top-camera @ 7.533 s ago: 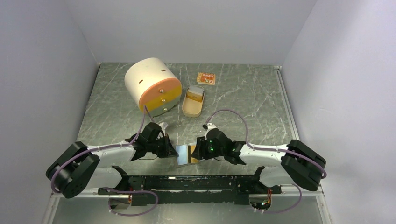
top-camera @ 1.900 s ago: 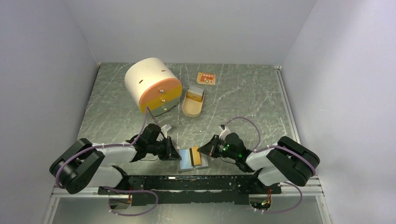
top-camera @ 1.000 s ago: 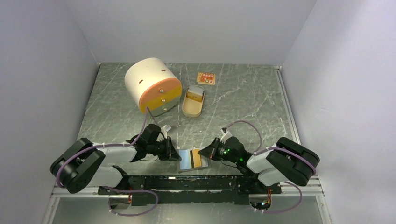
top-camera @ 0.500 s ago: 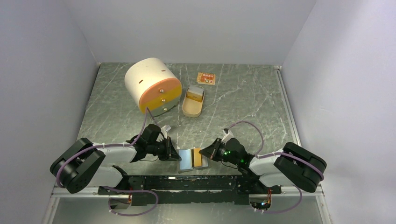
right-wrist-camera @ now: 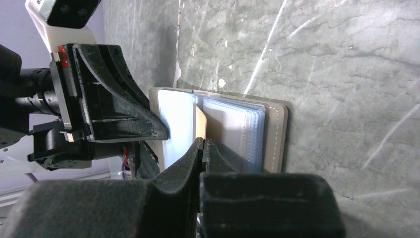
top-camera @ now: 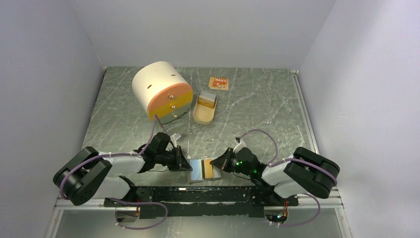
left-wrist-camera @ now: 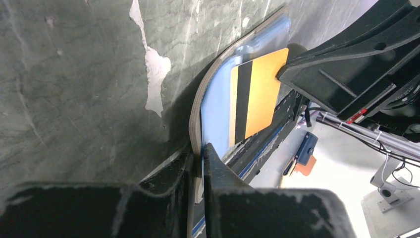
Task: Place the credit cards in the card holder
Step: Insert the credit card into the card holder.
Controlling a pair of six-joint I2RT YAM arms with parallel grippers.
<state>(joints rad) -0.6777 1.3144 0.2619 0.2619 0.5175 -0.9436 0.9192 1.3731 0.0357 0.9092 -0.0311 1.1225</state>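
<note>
Where the two arms meet at the near edge of the table (top-camera: pixel 257 109), one card holder (top-camera: pixel 197 169) lies open like a book between the two grippers. Of the credit cards, only one shows plainly: a gold-orange card (left-wrist-camera: pixel 255 94) with a black stripe along one long side, held at a tilt over the middle of the holder. Whether a second card sits among the bluish sleeves cannot be told. The holder has a tan-grey cover with a stitched border and a stack of clear, blue-tinted plastic sleeves inside, and its left leaf curves up off the table. The left gripper (left-wrist-camera: pixel 202 151) has its fingers pressed together on the edge of that raised leaf, pinching it. The right gripper (right-wrist-camera: pixel 202 144) has its fingers closed on the right edge of the gold-orange card, which runs edge-on out of the fingertips in the right wrist view, above the sleeves. Farther back on the table are three other things, well apart from the holder: one white cylinder (top-camera: pixel 158 87) on its side with an orange end face, one tan oval tin (top-camera: pixel 203 115) just beside it with something yellow inside, and one small orange patterned flat piece (top-camera: pixel 218 83) near the back wall.
</note>
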